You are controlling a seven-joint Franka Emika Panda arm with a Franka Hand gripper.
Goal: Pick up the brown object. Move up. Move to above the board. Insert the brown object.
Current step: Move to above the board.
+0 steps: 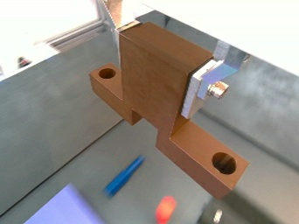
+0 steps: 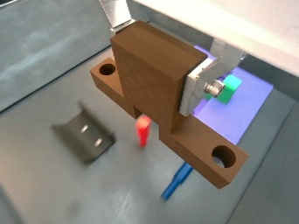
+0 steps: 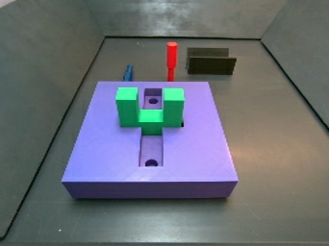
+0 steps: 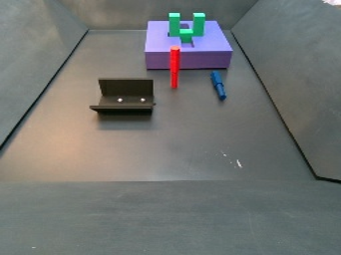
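The brown object (image 1: 158, 87) (image 2: 152, 87) is a wood-coloured T-shaped piece with a hole near each end of its bar. My gripper (image 1: 158, 66) (image 2: 156, 61) is shut on its upright post, with silver fingers (image 1: 197, 87) (image 2: 197, 86) flat on both sides, and holds it well above the floor. The purple-blue board (image 3: 115, 154) (image 4: 213, 50) carries a green U-shaped block (image 3: 148, 106) (image 4: 186, 27) over its central groove. Parts of the board show below in both wrist views (image 1: 65, 208) (image 2: 243, 114). The gripper and the brown object are out of both side views.
A red peg (image 3: 170, 60) (image 4: 174, 68) (image 2: 142, 131) stands upright on the floor beside the board. A blue piece (image 3: 129, 71) (image 4: 217, 85) (image 1: 125, 175) lies near it. The dark fixture (image 4: 124, 97) (image 3: 211, 62) (image 2: 86, 134) stands further off. Grey walls enclose the floor.
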